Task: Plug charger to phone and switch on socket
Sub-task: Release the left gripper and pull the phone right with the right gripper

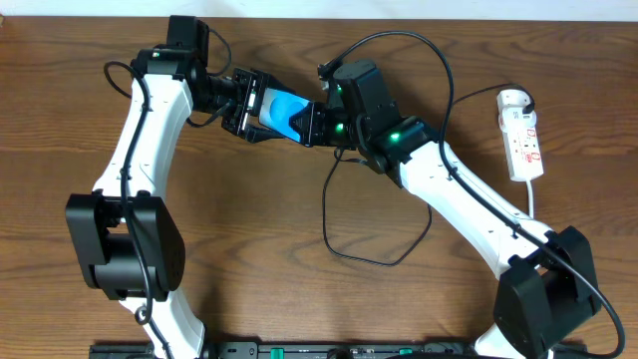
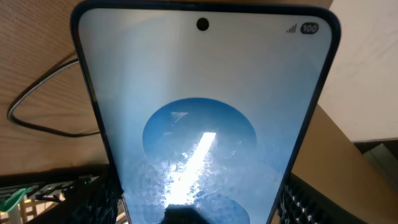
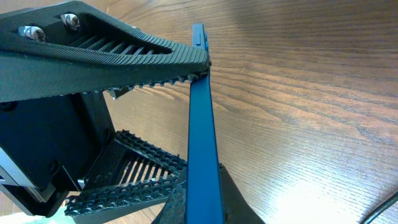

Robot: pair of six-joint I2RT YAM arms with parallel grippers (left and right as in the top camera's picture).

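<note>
Both grippers hold the phone (image 1: 282,105) near the tabletop's (image 1: 279,269) far edge.
The left gripper (image 1: 254,105) spans its width. The right gripper (image 1: 311,122) is pinched tight on its thin edge. The charger (image 1: 325,209) loops mid-table, partly under the right arm. The socket (image 1: 522,135) lies by the right edge.

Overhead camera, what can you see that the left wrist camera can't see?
Only the overhead view shows the left arm and right arm, the white socket off to the side, and the whole loop of the black charger. Only the left wrist view shows tiny things on the phone screen: the camera dot and the 100 mark. Both show the phone, the wooden table and, it seems, some of the charger.
</note>
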